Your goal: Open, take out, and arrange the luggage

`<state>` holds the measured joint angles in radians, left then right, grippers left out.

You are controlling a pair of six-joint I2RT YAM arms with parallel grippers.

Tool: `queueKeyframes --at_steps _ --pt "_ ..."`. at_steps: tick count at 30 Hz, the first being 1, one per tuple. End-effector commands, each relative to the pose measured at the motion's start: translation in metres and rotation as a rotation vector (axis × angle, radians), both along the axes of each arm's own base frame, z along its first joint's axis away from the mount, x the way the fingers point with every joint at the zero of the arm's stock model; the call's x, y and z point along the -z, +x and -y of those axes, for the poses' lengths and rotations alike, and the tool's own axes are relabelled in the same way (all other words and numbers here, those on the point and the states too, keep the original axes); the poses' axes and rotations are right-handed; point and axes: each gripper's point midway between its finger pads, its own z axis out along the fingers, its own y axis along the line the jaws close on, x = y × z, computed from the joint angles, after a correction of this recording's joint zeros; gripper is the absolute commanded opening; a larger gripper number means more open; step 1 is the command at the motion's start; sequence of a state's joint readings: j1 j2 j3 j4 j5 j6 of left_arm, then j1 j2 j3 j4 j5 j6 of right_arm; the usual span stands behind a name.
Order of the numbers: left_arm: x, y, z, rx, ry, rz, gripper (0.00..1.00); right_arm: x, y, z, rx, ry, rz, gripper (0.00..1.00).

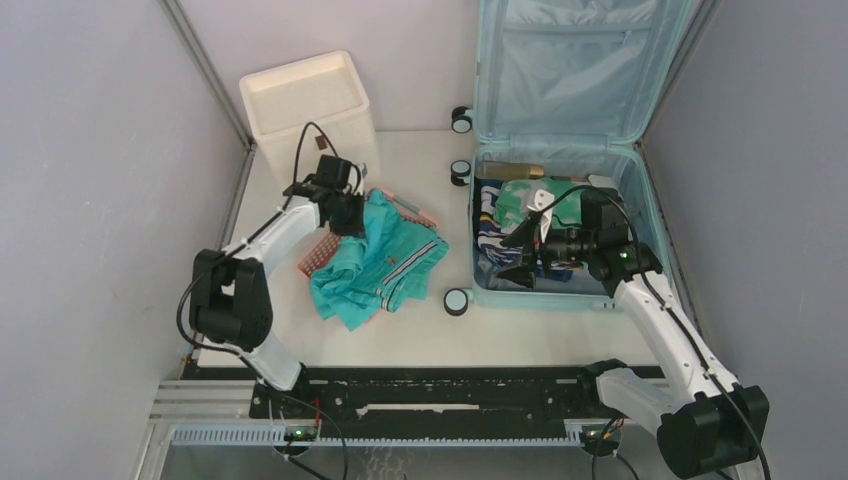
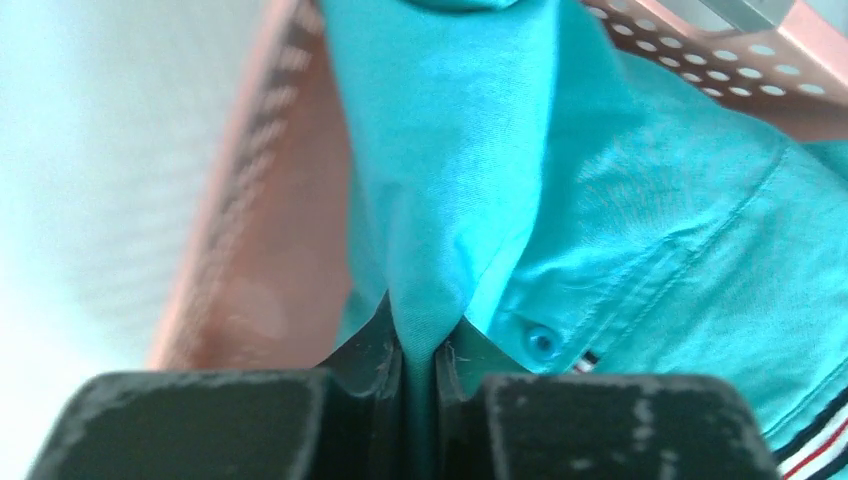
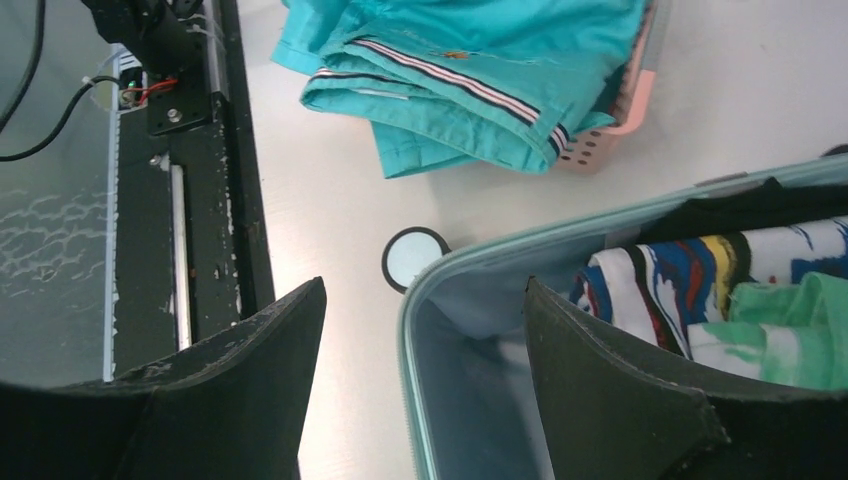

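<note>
The pale blue suitcase (image 1: 648, 215) lies open at the right, its lid (image 1: 570, 70) standing up against the back wall. Folded clothes, a green piece (image 1: 535, 200) and a white-blue-yellow patterned piece (image 3: 665, 290), lie inside. A teal shirt with striped trim (image 1: 385, 262) is draped over a pink basket (image 1: 318, 254) left of the case. My left gripper (image 1: 345, 215) is shut on a fold of the teal shirt (image 2: 440, 200). My right gripper (image 1: 525, 250) is open and empty, over the suitcase's front left corner (image 3: 425, 300).
A white box (image 1: 308, 105) stands at the back left. Suitcase wheels (image 1: 456, 300) stick out on the case's left side. The black rail (image 1: 420, 395) with both arm bases runs along the near edge. Grey walls close in left and right.
</note>
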<state>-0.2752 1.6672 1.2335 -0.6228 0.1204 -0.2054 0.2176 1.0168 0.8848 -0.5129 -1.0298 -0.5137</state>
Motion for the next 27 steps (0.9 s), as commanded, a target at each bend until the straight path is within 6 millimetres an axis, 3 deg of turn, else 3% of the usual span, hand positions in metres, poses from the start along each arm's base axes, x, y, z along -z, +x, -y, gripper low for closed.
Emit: queueKeyframes --at_steps 1,3,7,14,16,17,19,22,27 --pt "-0.072 0.029 -0.05 0.009 0.262 0.25 0.21 -0.01 -0.004 -0.017 -0.046 0.044 -0.003 0.79" --pt "-0.076 0.031 -0.072 -0.002 0.391 0.272 0.39 -0.014 -0.008 -0.026 -0.07 0.064 -0.027 0.79" --pt "-0.096 0.037 -0.095 -0.046 0.515 0.322 0.55 -0.014 -0.018 -0.044 -0.121 0.075 -0.069 0.78" --pt "-0.162 0.025 -0.098 -0.116 0.451 0.506 0.75 -0.017 -0.017 -0.063 -0.134 0.052 -0.093 0.75" --pt "-0.167 0.016 -0.091 -0.101 0.379 0.555 0.93 -0.02 -0.011 -0.067 -0.111 0.056 -0.106 0.73" --pt "-0.163 0.013 -0.086 -0.078 0.328 0.567 0.99 -0.021 -0.009 -0.069 -0.102 0.06 -0.113 0.72" --pt "-0.143 0.008 -0.074 -0.006 0.224 0.527 1.0 -0.023 -0.005 -0.072 -0.089 0.065 -0.135 0.67" --pt "-0.091 0.006 -0.072 0.013 0.179 0.373 1.0 -0.023 -0.004 -0.072 -0.084 0.048 -0.168 0.62" --pt "-0.036 0.004 -0.065 -0.005 0.143 0.229 0.97 -0.023 0.006 -0.052 -0.034 -0.02 -0.245 0.59"
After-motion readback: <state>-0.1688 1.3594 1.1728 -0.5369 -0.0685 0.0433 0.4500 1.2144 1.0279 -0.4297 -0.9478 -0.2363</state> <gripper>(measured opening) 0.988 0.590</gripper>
